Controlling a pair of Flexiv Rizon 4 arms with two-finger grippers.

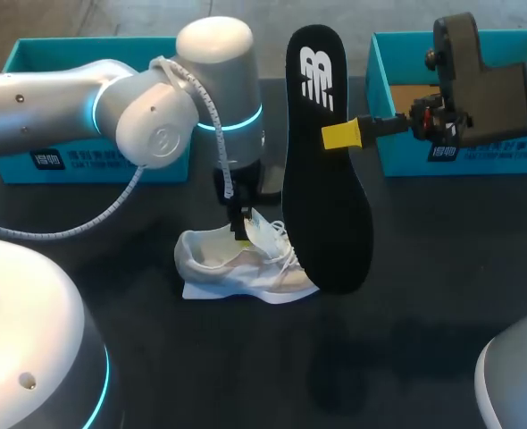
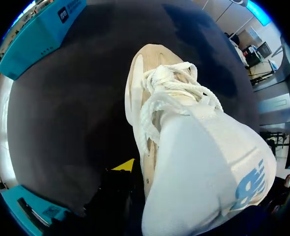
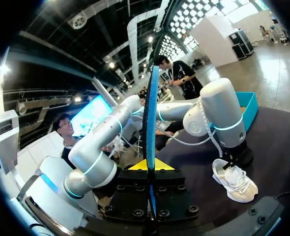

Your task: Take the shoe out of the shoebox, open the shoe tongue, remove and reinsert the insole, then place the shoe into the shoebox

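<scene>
The white shoe (image 1: 246, 264) stands on its sole in the middle of the black table, toe to the right. My left gripper (image 1: 241, 231) comes straight down onto it and is shut on the shoe tongue (image 2: 204, 162), which stands up out of the laces (image 2: 174, 93); only one yellow fingertip (image 2: 125, 164) shows beside the tongue. The black insole (image 1: 326, 161) hangs upright just right of the shoe, with my right gripper (image 1: 342, 134) shut on its edge. In the right wrist view the insole (image 3: 150, 108) is seen edge-on between the fingers of the right gripper (image 3: 149, 166).
One teal shoebox part (image 1: 85, 54) stands at the back left behind my left arm. Another teal box (image 1: 406, 161), brown inside, stands at the back right behind the right gripper. The shoe's white sole shows at the heel.
</scene>
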